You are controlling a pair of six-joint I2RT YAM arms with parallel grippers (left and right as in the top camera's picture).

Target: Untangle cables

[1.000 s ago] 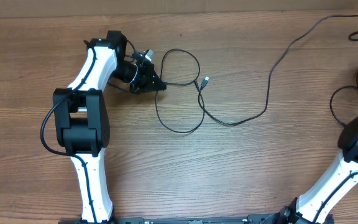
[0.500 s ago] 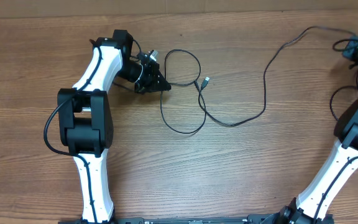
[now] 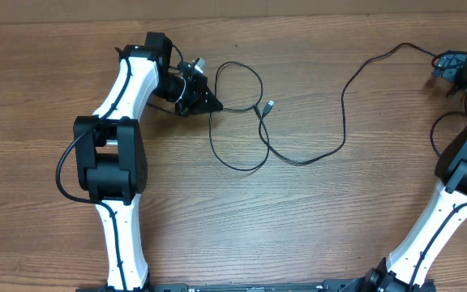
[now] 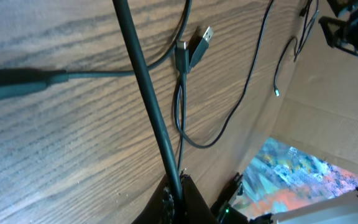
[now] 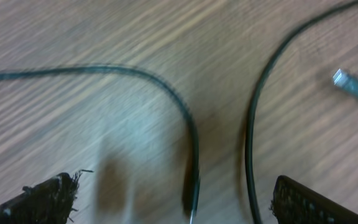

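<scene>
Thin black cables [image 3: 235,164] lie looped on the wood table, with two small plugs [image 3: 264,105] side by side in the middle. My left gripper [image 3: 203,100] is shut on one cable just left of the loops; in the left wrist view that cable [image 4: 143,81] runs up from the shut jaws of my left gripper [image 4: 175,198], past the plugs [image 4: 191,48]. A long cable [image 3: 344,105] leads right to my right gripper [image 3: 448,65], which is open. Two cable strands [image 5: 251,130] lie on the table between the fingers of my right gripper [image 5: 179,211], ungripped. A silver-tipped plug [image 5: 348,82] lies nearby.
Another black cord [image 3: 434,138] curves beside the right arm [image 3: 460,186]. The left arm [image 3: 108,162] stands over the table's left part. The table's far edge [image 3: 298,15] runs close behind both grippers.
My right gripper has gone from shut to wide open, and the long cable's far end has shifted down toward it. The left gripper moved slightly up, still shut on its cable.
</scene>
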